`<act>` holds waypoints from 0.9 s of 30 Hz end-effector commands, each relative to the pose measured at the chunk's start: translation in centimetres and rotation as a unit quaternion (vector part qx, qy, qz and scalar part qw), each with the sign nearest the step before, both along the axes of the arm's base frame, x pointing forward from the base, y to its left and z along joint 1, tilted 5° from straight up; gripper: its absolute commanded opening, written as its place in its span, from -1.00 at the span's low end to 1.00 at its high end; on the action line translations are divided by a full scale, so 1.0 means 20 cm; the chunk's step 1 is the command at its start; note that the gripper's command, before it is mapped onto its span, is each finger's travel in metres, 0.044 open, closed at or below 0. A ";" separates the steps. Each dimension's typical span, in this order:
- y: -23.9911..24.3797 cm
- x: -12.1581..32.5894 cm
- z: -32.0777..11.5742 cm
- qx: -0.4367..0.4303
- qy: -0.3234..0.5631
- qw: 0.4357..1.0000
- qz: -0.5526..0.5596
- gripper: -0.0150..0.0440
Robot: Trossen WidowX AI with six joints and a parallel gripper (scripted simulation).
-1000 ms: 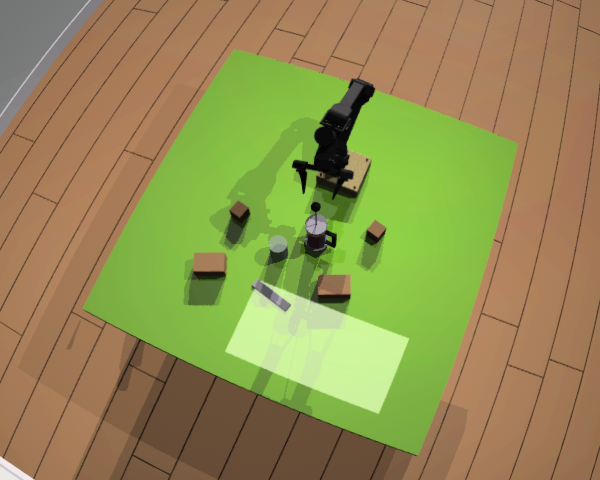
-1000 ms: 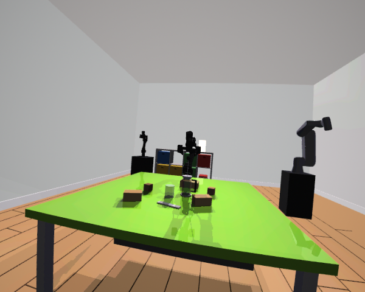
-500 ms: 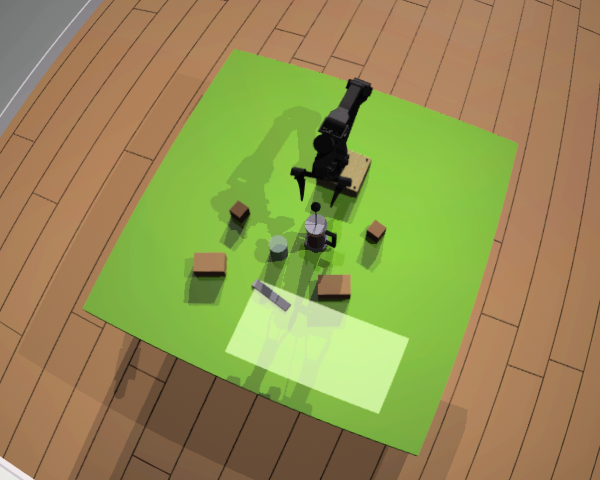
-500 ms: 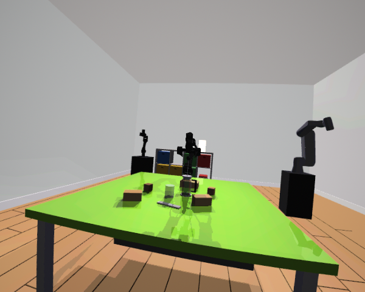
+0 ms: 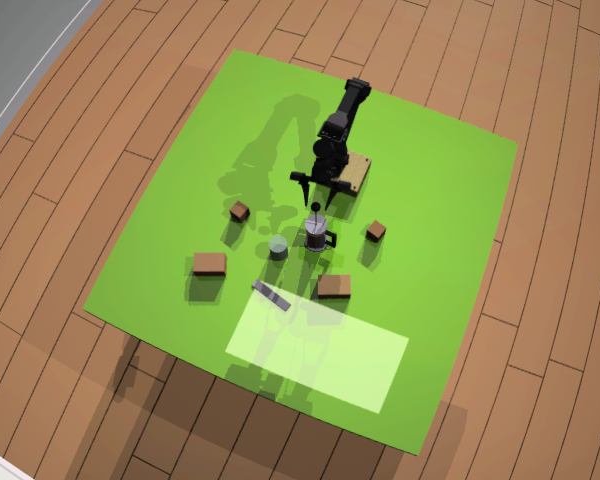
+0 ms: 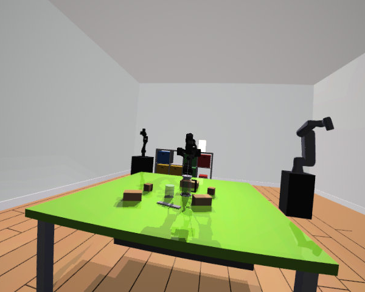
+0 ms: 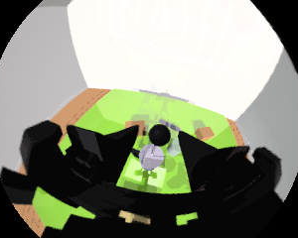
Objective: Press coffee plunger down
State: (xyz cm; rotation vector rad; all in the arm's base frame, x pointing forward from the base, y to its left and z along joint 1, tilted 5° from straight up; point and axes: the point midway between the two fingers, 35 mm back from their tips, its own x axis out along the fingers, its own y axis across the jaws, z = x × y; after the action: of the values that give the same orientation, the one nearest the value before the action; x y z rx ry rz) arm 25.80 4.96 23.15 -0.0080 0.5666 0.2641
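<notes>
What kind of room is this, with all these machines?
Probably a robot test room: a black arm stands on a green table by a coffee press, and another arm sits on a pedestal nearby.
</notes>
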 end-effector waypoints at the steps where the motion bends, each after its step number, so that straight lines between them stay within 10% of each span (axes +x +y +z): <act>1: 0.00 0.00 0.00 0.000 -0.001 1.000 -0.004 0.11; 27: 0.00 0.01 -0.09 0.000 -0.001 1.000 -0.004 -0.07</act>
State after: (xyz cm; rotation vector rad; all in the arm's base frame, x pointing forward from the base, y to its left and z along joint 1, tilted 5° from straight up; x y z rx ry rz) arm 26.14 5.03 22.61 -0.0077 0.5446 0.2611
